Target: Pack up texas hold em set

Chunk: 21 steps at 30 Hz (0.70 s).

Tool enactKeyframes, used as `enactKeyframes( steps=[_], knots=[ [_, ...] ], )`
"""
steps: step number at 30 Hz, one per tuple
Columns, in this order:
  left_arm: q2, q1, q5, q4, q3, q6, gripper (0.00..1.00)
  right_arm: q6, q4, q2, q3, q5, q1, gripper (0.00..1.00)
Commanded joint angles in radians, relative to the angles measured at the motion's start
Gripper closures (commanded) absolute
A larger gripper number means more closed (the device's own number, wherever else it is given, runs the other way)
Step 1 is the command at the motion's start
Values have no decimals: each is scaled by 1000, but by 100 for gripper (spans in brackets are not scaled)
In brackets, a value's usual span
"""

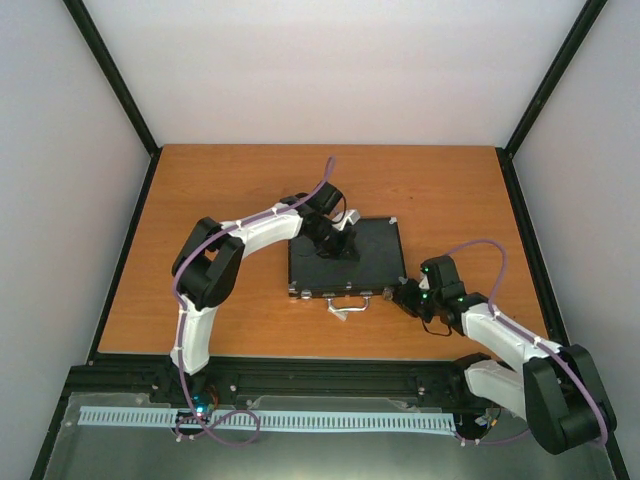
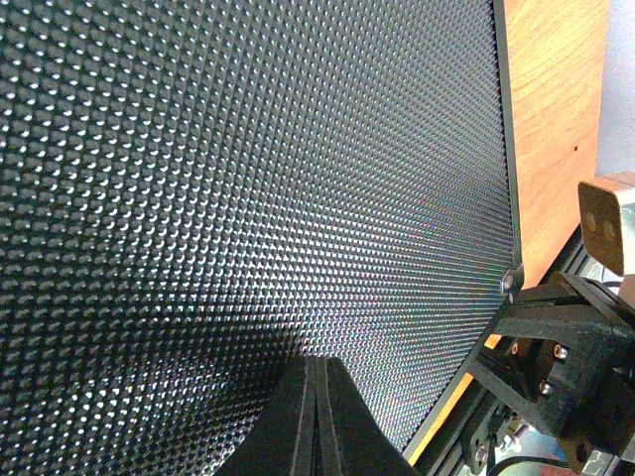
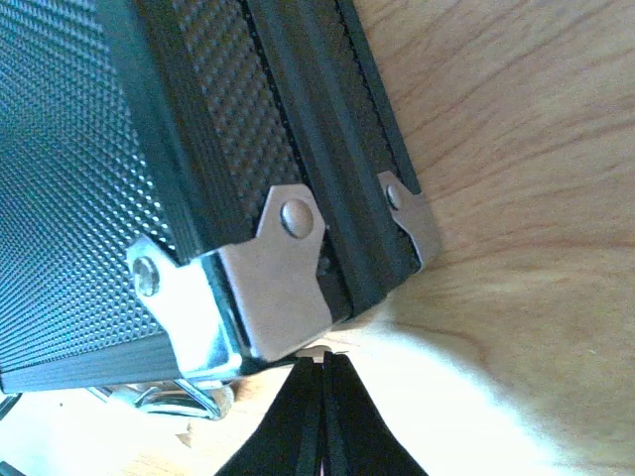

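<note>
The black briefcase [image 1: 345,255] lies closed and flat in the middle of the wooden table, its silver handle [image 1: 345,305] facing the near edge. My left gripper [image 1: 326,246] is shut, with its tips on the dimpled lid [image 2: 248,178]; in the left wrist view the left gripper [image 2: 317,363] touches the lid. My right gripper [image 1: 405,297] is shut at the case's near right corner. In the right wrist view the right gripper [image 3: 325,359] sits just below the silver corner bracket [image 3: 268,288]. Chips, cards, dice and the button are hidden.
The wooden table [image 1: 240,190] is walled by white panels at the back and sides. A black rail [image 1: 330,375] runs along the near edge. The right arm's wrist [image 2: 566,347] shows beside the case's corner in the left wrist view.
</note>
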Motion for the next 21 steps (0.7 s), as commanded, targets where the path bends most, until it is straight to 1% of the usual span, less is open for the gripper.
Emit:
enactKeyframes(
  steps=[1, 13, 21],
  knots=[
    [76, -18, -42, -72, -2, 11, 99, -26, -13, -6, 22, -22, 6, 97],
    [75, -18, -47, -67, -9, 5, 99, -43, 80, 99, 46, -19, 5, 97],
    [75, -18, -48, -65, -17, 6, 99, -20, 159, 162, 51, -23, 6, 97]
  ],
)
